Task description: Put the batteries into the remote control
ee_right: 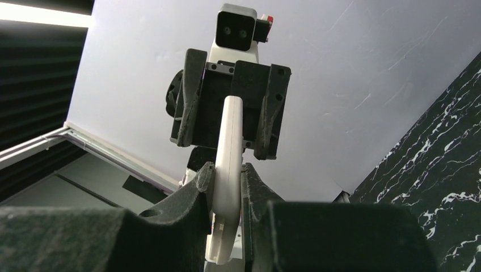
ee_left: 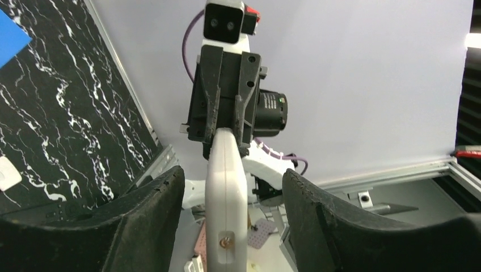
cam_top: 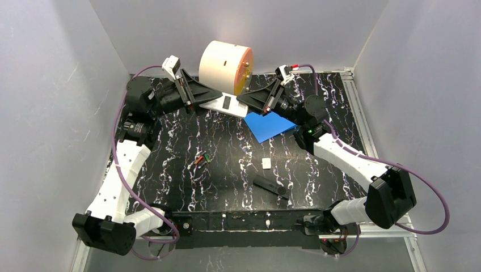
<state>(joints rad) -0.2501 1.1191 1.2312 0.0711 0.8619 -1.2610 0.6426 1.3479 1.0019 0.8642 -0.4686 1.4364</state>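
1. Where the tabletop [cam_top: 227, 170] meets its far edge, remote control [cam_top: 225, 105]: white, held aloft, right pincer [ee_right: 227, 181] clenched on one end.
2. Left pincer [ee_left: 227, 187]: released, fingers [ee_left: 153, 209] flanking the other end without touching.
3. Batteries [cam_top: 201, 159]: two, side by side, mid-tabletop, leftward.

Black marbled table [cam_top: 227, 170] bears 2 batteries [cam_top: 201, 159], blue sheet [cam_top: 269, 126], black bar [cam_top: 270, 186], white piece [cam_top: 266, 163].

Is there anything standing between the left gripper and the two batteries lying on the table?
Nothing visible does. The batteries lie on bare table, apart from other things. The left gripper is open around the white remote, which the right gripper clamps, and is about to close on it.
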